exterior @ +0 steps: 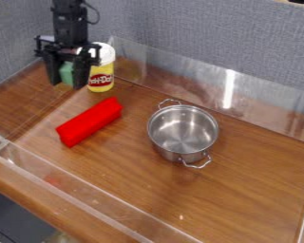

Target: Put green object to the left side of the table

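The claw [69, 73] points down, its jaws closed on the green object [68, 71], which sits between the two black fingers, over the bench [129, 180] near the back wall. A yellow bottle with a red label [102, 68] stands just beside the claw. A red block [90, 122] lies below it. A steel pot [182, 132] stands well apart.

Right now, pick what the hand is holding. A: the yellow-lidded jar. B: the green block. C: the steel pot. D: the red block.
B: the hand is shut on the green block at the back left, while the red block, the steel pot and the jar all stand free on the table.
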`<act>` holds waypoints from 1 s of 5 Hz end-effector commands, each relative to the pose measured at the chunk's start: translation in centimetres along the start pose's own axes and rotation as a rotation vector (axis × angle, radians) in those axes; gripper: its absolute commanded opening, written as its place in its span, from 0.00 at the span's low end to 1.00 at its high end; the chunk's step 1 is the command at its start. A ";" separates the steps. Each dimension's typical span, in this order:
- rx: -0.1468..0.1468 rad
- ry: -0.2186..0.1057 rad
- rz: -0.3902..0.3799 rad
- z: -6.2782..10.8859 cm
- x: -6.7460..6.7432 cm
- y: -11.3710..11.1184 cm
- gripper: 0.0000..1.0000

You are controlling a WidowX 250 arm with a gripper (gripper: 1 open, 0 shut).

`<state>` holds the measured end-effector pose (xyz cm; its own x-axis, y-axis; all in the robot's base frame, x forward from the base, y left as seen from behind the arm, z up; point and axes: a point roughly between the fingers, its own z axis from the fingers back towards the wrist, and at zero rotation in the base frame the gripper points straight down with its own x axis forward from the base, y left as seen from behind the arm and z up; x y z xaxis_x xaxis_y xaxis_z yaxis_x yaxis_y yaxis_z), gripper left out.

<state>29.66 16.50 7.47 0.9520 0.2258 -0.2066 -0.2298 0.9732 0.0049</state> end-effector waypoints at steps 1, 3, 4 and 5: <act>0.034 -0.036 0.017 0.9 0.3 1.3 0.00; 0.048 0.010 0.024 -1.1 0.3 1.9 0.00; 0.055 0.030 0.029 -2.0 0.4 2.1 0.00; 0.059 0.044 0.031 -2.7 0.5 2.2 0.00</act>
<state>28.94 17.96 3.33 0.9288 0.2327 -0.2884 -0.2282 0.9723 0.0494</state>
